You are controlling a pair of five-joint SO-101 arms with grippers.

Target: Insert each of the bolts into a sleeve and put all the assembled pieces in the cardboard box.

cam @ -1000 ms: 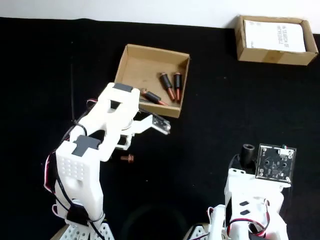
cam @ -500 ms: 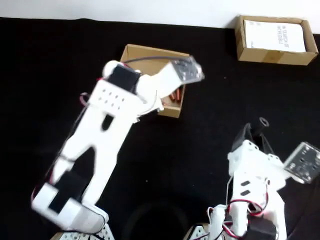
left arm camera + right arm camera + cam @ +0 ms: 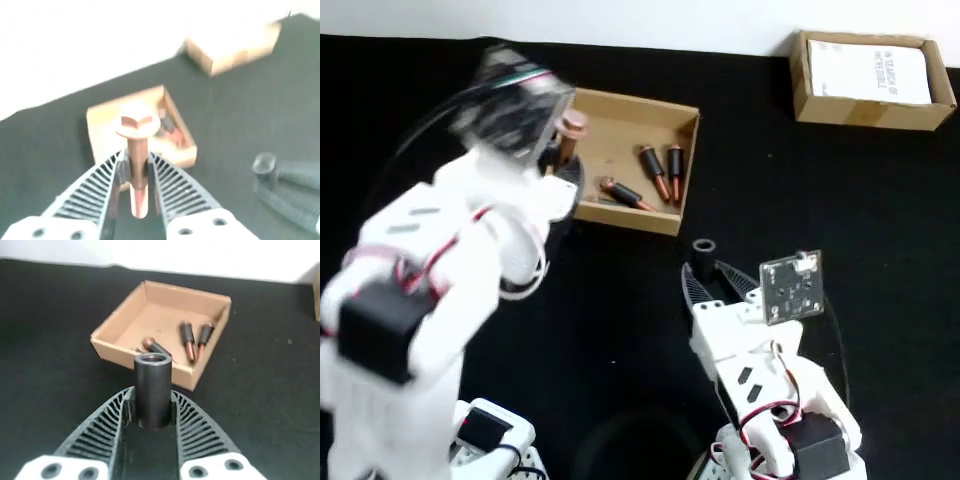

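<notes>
Left arm [image 3: 440, 270] blurred, left corner of cardboard box [image 3: 620, 135] hidden behind it, one assembled piece [image 3: 152, 345] partly behind sleeve [image 3: 152, 390]

A black-covered table [image 3: 820, 200] meets a white wall [image 3: 620, 15] at its far edge, under even light.

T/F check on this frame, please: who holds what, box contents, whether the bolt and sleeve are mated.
1. The left arm's fingers are shut on a copper-coloured hex-head bolt, head up. True.
2. The open brown cardboard box holds five assembled pieces. False: four assembled pieces lie in it.
3. The right arm's fingers hold a black cylindrical sleeve upright, open end up. True.
4. The bolt is seated in the sleeve. False: they are apart, each held by its own arm.
</notes>
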